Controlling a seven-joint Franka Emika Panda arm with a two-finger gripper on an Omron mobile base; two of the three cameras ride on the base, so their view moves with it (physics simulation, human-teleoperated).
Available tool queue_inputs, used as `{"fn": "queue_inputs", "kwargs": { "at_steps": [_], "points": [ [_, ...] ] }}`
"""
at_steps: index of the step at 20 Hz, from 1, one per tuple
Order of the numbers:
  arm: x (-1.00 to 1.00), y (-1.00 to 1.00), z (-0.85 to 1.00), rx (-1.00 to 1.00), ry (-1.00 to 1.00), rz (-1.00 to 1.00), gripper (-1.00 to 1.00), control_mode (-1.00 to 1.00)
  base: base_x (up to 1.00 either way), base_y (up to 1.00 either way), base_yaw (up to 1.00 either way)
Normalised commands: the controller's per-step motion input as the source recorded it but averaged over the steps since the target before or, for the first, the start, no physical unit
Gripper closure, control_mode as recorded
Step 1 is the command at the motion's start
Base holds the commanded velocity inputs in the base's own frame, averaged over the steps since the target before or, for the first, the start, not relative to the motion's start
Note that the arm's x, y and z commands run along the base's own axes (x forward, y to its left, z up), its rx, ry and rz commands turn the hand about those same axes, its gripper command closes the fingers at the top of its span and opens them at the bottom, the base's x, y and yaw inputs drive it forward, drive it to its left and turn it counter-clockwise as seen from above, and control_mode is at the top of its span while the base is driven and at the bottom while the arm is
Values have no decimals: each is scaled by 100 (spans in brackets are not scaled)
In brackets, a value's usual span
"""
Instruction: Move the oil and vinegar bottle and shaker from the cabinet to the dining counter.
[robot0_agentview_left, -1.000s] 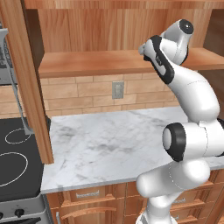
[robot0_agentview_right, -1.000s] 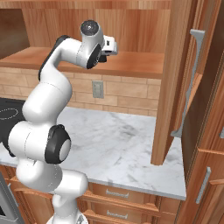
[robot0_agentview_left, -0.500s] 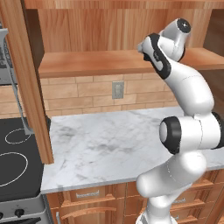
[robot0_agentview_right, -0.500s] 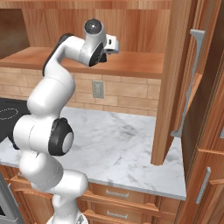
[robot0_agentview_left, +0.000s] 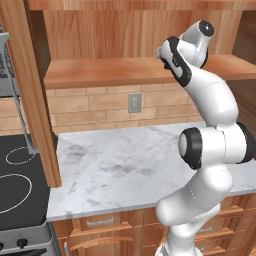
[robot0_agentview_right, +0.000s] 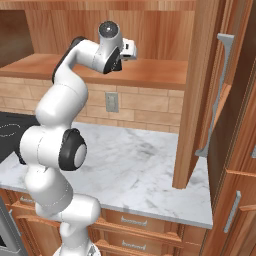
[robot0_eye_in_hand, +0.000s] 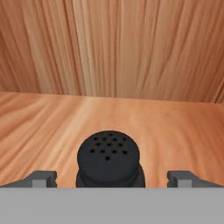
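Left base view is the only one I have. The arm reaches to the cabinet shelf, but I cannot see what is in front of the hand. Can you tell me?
Observer: In the hand view the shaker stands upright on the cabinet shelf, between the two fingertips.
Operator: Is the gripper closed on it?
Observer: No, the gripper is open; a gap shows on both sides of the shaker.
Operator: Is the cabinet door open on the right?
Observer: Yes, the right base view shows the door swung out, edge toward the camera.

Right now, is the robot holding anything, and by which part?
Nothing is held. The jaws stand open on either side of the small black shaker with a perforated cap on the wooden cabinet shelf, not touching it.
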Motion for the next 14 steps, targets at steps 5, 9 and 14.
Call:
{"fn": "queue_inputs", "kwargs": {
  "at_steps": [5, 9, 14],
  "points": [
    [15, 0, 0, 0, 0, -1, -100, -100, 0, 0, 0],
    [2, 12, -3, 0, 0, 0, 100, -100, 0, 0, 0],
    [-11, 3, -3, 0, 0, 0, 100, -100, 0, 0, 0]
  ]
}}
